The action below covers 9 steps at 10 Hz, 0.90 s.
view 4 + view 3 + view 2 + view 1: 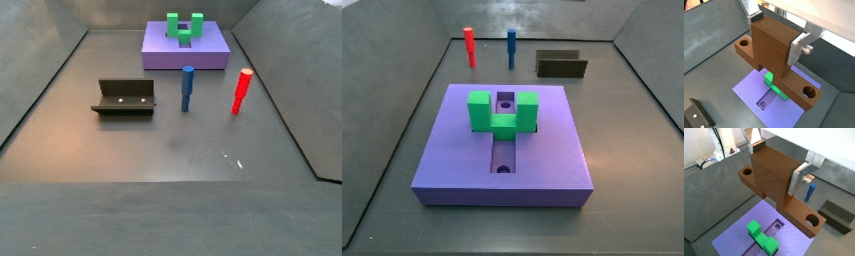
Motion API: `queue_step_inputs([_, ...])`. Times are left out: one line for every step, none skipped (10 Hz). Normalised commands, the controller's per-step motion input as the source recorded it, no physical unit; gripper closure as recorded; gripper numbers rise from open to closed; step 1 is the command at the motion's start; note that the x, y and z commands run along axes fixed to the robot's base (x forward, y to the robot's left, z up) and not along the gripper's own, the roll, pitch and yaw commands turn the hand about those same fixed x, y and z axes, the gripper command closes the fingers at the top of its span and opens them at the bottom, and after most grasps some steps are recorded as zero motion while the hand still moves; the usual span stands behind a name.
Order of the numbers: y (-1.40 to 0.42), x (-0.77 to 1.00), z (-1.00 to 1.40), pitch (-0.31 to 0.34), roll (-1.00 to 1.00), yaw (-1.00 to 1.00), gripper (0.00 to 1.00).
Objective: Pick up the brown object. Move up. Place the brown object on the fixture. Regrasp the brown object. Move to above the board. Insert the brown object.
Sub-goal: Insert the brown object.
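Observation:
My gripper [774,162] is shut on the brown object [774,178], also seen in the other wrist view [774,47]. The silver fingers [797,47] clamp its thick block. Its crossbar below has a round hole at each end. It hangs above the purple board [741,235], over the groove and the green U-shaped block [774,89]. In both side views the board [462,150] [187,52] and the green block [500,112] show, but neither gripper nor brown object is in view. The fixture [561,65] [126,97] stands empty on the floor beside the board.
A red peg [469,45] and a blue peg [512,47] stand upright beside the fixture. They also show in a side view, the red peg [242,90] and the blue peg [187,88]. Grey walls enclose the floor.

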Motion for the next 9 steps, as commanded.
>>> queue_step_inputs([-0.01,0.00,-0.29,0.000,-0.30,-0.51,1.00])
queue_step_inputs([-0.05,0.00,-0.19,0.000,-0.23,-0.81,1.00])
queue_step_inputs([-0.07,0.00,-0.13,0.023,-0.24,-0.78,1.00])
queue_step_inputs([-0.06,0.00,-0.15,0.000,-0.23,-0.80,1.00])
queue_step_inputs([-0.06,0.00,-0.18,0.000,-0.22,-0.81,1.00])
queue_step_inputs([-0.05,0.00,-0.20,0.000,-0.22,-0.82,1.00])
queue_step_inputs([-0.07,0.00,-0.16,-0.040,-0.22,-0.82,1.00])
queue_step_inputs([-0.07,0.00,-0.16,-0.043,-0.22,-0.82,1.00])
queue_step_inputs([-0.08,0.00,-0.10,-0.041,-0.25,-0.79,1.00])
